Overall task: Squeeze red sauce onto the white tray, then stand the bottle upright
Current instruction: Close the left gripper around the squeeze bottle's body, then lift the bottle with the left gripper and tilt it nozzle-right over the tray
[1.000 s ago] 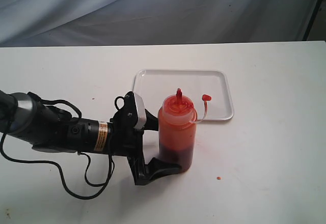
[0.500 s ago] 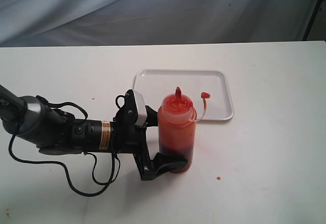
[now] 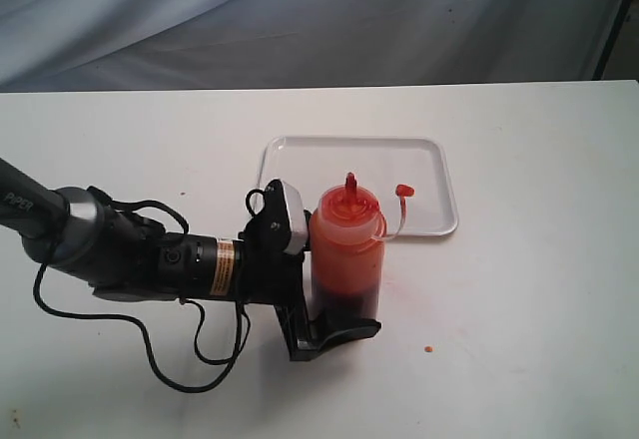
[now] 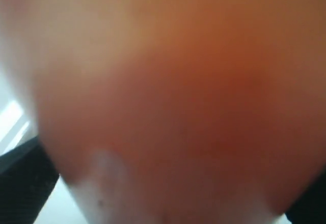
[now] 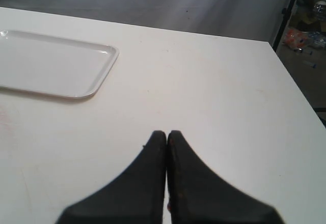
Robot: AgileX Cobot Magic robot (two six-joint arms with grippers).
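The bottle (image 3: 346, 249) stands upright on the table (image 3: 519, 289), just in front of the near rim of the tray (image 3: 399, 160) and overlapping that rim in the exterior view. Its nozzle (image 3: 350, 182) points up. The small cap (image 3: 403, 191) hangs off to the right on its tether, uncapped, above the tray. The sauce (image 3: 344, 304) shows as a darker red band in the lower part of the bottle, and the wall above it is tinted orange. One small red spot (image 3: 428, 348) lies on the table to the right of the bottle, clear of the tray.

The left gripper (image 3: 351, 289) reaches in from the left at table level with its jaws spread wide and the bottle between them. The near finger (image 3: 339, 336) runs along the front of the bottle's base; the far finger is hidden behind the bottle. Whether the fingers press on the wall cannot be told. In the left wrist view the bottle (image 4: 168, 96) fills the frame as a blurred orange-red surface. A black cable (image 3: 160, 359) loops on the table below the left arm.

The right gripper (image 5: 167, 132) is out of the exterior view. Its wrist view shows the two fingers closed together with nothing between them, above bare table, with the tray (image 5: 51, 63) well apart from it.
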